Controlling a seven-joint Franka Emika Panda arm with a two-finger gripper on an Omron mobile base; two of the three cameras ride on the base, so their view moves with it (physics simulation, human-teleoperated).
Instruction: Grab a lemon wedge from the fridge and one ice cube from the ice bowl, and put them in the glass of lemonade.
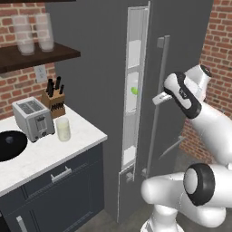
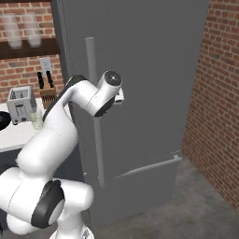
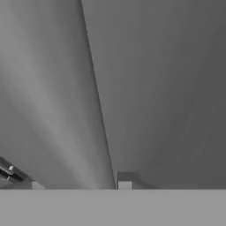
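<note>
The gripper (image 1: 158,98) is seen at the upright bar handle (image 1: 157,108) of the fridge (image 1: 99,72), whether clamped cannot be told, while the lemon wedge (image 1: 134,90) is glimpsed left of it on a shelf through the narrowly opened door.

The tall dark grey fridge (image 1: 181,54) door stands only slightly ajar, leaving a narrow vertical slot (image 1: 133,90) at its left edge, too slim for a hand to pass. Through that slot show white shelves and a tiny yellow-green lemon wedge (image 1: 134,90). The long pale grey bar handle (image 1: 158,104) runs down the door front, with the two-finger gripper (image 1: 158,99) right against it. Left of the fridge, the white marble counter (image 1: 81,140) has bare room beside a small clear tumbler (image 1: 63,129) and a silver toaster (image 1: 33,118).
</note>
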